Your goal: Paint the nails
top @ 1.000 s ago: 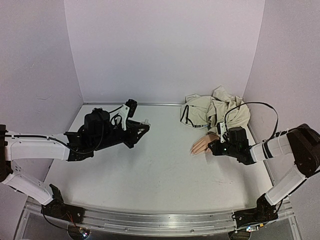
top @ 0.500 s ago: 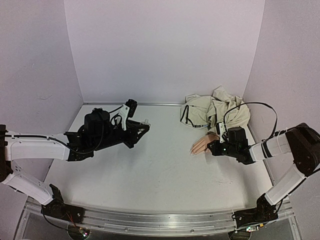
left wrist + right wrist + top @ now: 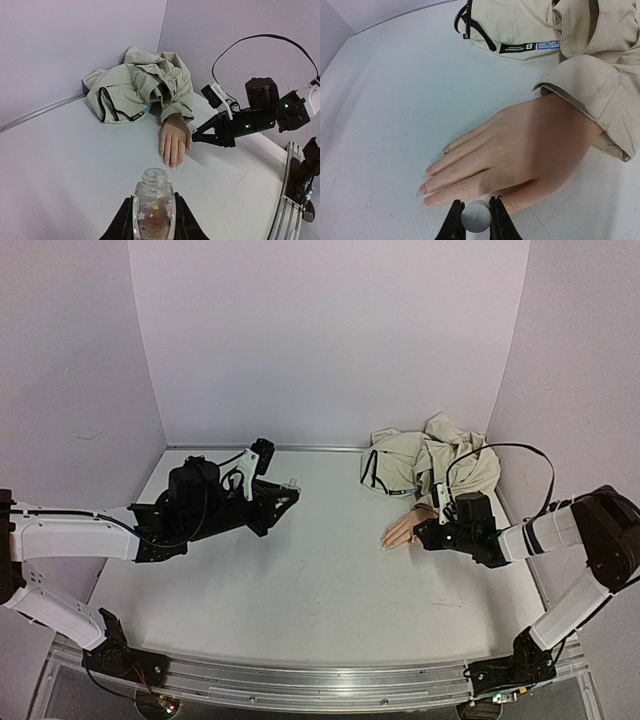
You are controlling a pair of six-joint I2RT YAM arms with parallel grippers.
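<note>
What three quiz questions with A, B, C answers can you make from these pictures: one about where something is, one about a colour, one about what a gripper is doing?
1. Where is the mannequin hand?
A. flat on the table, coming out of the jacket sleeve
B. hidden under the jacket
C. hanging on the wall

2. What colour is the jacket?
A. red
B. beige
C. blue

3. What is the left gripper doing?
A. open and empty
B. shut on the jacket
C. shut on the small bottle

Answers:
1 A: its palm lies on the white tabletop, beside the right gripper, which pinches a small white round piece.
2 B: the cloth is pale beige.
3 C: both fingers press the bottle's sides.
</note>
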